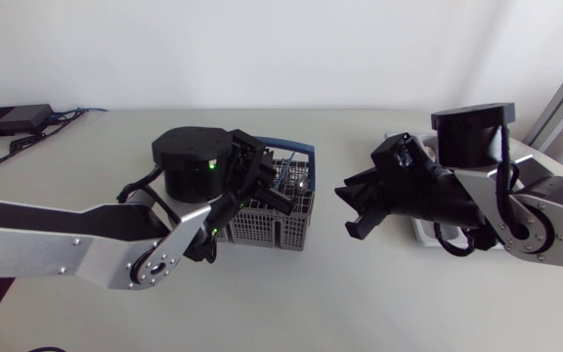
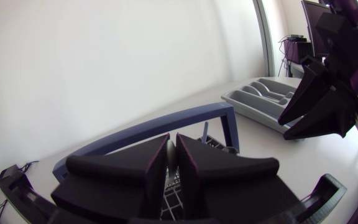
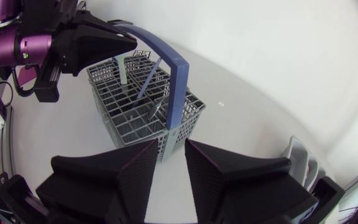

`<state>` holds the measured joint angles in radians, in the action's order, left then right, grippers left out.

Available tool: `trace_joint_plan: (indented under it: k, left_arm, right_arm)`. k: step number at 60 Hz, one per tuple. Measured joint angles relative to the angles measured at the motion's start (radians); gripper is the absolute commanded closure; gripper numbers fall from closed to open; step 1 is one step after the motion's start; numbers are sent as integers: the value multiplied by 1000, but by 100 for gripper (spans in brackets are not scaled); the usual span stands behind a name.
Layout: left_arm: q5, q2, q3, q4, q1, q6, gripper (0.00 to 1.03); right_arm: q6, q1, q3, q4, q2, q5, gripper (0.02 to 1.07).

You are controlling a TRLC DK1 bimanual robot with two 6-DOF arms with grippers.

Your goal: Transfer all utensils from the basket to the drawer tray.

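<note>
Hovering over the basket [image 1: 272, 231] near the middle of the head view, the left gripper [image 2: 174, 140] has its two broad fingers drawn almost together. A pale utensil [image 3: 122, 71] shows as a thin sliver pinched between them. From the right wrist view, that utensil hangs from the gripper's tip down into one of the basket's cells.

The basket is grey wire-mesh with an arched blue handle [image 1: 297, 151], and it stands on the white table [image 1: 360, 303]. A blue utensil [image 3: 146, 79] leans inside it, close to the handle. A metal utensil [image 3: 157, 112] lies lower among the cells.

The left arm [image 1: 57, 240] enters from the lower left of the head view, and the right arm [image 1: 516, 210] enters from the right edge. The right gripper [image 1: 350, 210] sits right of centre, beside the basket but apart from it. Its fingers are parted and hold nothing.

The drawer tray [image 2: 241, 103] is grey with long compartments. It lies on the table behind the right gripper, and in the head view that arm covers most of it.

A black box [image 1: 13, 119] with cables sits in the upper left of the head view. A small mark [image 3: 219, 104] on the table beside the basket is too small to read.
</note>
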<state>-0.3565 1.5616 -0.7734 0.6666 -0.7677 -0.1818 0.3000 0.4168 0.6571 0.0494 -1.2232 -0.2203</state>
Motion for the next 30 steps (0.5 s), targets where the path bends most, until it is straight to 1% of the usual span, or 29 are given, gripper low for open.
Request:
trace_joint_plan:
  k: [8,23,27,30]
  left_arm:
    - [0,-35,1,14,-2,-31,90]
    - [8,-137,1,15,-3,-44,90]
    - [13,-167,0,3,-6,-50,90]
    - [27,-190,-5,-26,-7,-51,90]
  right_arm:
    - [0,0,0,0,0,0,70]
    - [0,0,0,-5,0,0,70]
    - [0,0,0,-15,6,-2,70]
    - [0,0,0,-24,13,-9,70]
